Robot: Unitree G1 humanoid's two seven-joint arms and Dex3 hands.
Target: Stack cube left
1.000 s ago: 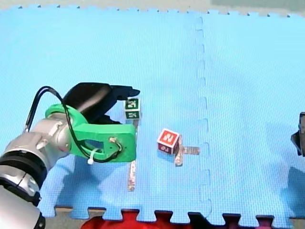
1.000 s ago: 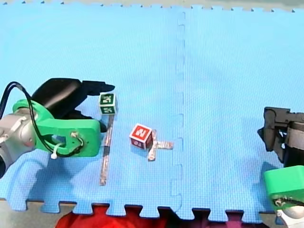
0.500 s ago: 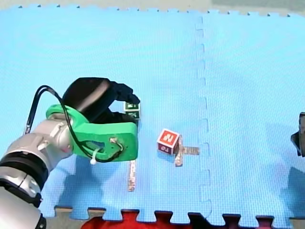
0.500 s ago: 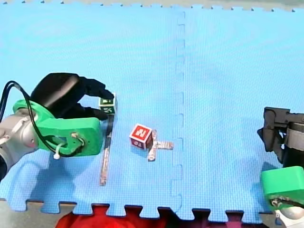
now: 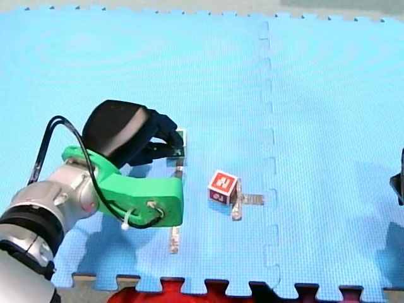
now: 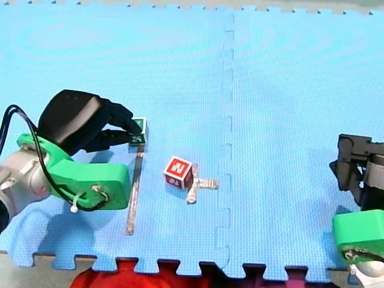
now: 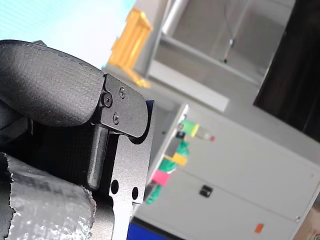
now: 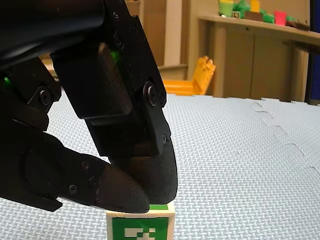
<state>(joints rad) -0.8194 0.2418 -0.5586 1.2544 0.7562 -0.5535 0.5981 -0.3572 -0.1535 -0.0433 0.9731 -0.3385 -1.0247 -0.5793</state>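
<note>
Since a second ago your left hand [image 5: 126, 132] has stayed near the green cube [image 5: 180, 140] and closed its fingers.
Your left hand's black fingers are now closed together at that cube, and the second wrist view shows two fingertips [image 8: 150, 180] pressing on its top face while it sits flat on the blue foam mat [image 5: 315, 95]. You can see the cube at the far end of a long tape strip [image 5: 175, 230]. Your red cube [image 5: 223, 186] lies apart from it, to its right and closer to you, touching a small tape cross [image 5: 243, 201]; nothing is stacked yet. Your right hand [image 6: 354, 165] hovers at the mat's right edge, well away from both cubes, and you cannot tell its grip.
</note>
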